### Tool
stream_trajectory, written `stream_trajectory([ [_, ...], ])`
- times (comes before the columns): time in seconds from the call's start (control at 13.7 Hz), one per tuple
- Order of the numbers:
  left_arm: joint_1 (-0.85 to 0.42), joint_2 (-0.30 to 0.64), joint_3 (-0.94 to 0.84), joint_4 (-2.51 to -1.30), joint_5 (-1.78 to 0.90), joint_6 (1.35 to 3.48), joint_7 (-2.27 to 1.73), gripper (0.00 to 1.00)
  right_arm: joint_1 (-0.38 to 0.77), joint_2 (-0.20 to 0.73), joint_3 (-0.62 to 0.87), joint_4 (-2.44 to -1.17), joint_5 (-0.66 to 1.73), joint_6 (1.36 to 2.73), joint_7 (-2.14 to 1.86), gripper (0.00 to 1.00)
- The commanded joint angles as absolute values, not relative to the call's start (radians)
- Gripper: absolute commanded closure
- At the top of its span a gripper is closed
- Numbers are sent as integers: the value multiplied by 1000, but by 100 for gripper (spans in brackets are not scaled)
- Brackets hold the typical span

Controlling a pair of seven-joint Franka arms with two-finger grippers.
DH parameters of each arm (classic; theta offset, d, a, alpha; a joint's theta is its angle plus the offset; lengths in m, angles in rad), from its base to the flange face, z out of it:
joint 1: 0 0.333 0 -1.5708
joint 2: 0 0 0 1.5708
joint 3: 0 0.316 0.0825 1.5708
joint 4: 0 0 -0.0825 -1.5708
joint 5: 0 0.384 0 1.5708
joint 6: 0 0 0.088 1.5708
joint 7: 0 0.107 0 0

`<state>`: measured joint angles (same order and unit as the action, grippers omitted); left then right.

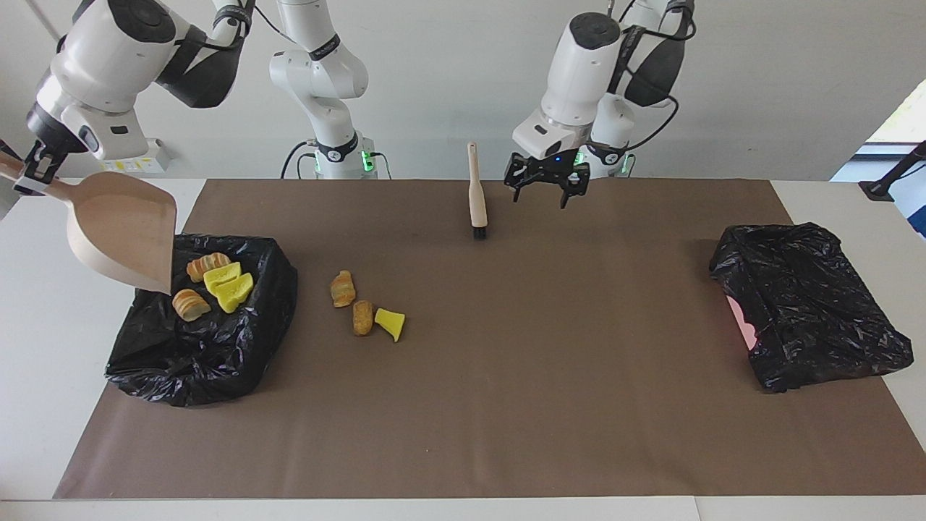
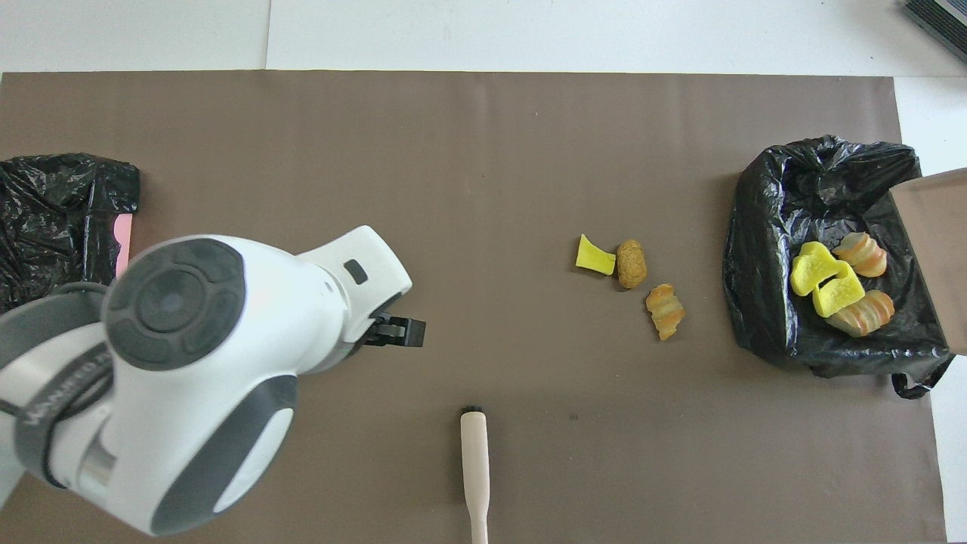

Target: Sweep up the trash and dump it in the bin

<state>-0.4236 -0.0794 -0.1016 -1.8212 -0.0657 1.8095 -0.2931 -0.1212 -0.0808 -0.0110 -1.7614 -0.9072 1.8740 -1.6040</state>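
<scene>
My right gripper [image 1: 35, 172] is shut on the handle of the pink-tan dustpan [image 1: 119, 231], which hangs steeply tilted and empty over the bin [image 1: 210, 347], a black bag at the right arm's end. Several yellow and orange-tan trash chunks [image 2: 831, 291] lie inside the bin. Three more trash chunks [image 1: 362, 317] lie on the brown mat beside it, toward the middle. The brush [image 1: 476, 199] has its bristle end on the mat and its handle toward the robots, and nothing holds it. My left gripper [image 1: 541, 194] hangs open and empty above the mat beside the brush.
A second black bag [image 1: 806, 304] with a pink patch showing sits at the left arm's end of the mat [image 1: 506, 398]. In the overhead view the raised left arm [image 2: 189, 363] covers much of the mat on that side.
</scene>
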Motion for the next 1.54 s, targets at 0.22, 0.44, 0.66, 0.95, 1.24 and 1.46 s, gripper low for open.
stream_trajectory([
  [0.22, -175, -55, -114, -1562, -38, 1544, 10, 0, 12, -103, 23, -1775, -645, 1721, -1156, 100],
  [0.44, -80, -54, -112, -1529, -43, 1497, 47, 0, 79, -95, 40, -1775, -477, 1683, -824, 100],
  [0.66, -42, -63, -110, -1534, -41, 1494, 107, 0, 191, -46, 49, -1772, -353, 1672, -406, 100],
  [0.95, 15, -63, -107, -1540, -41, 1508, 117, 0, 331, 90, 52, -1712, -174, 1687, 154, 100],
  [1.24, 15, -61, -107, -1536, -38, 1506, 123, 0, 426, 297, 52, -1559, 9, 1765, 443, 100],
  [1.46, -62, -58, -49, -1531, -31, 1491, 123, 0, 480, 388, 52, -1514, 61, 1886, 543, 100],
])
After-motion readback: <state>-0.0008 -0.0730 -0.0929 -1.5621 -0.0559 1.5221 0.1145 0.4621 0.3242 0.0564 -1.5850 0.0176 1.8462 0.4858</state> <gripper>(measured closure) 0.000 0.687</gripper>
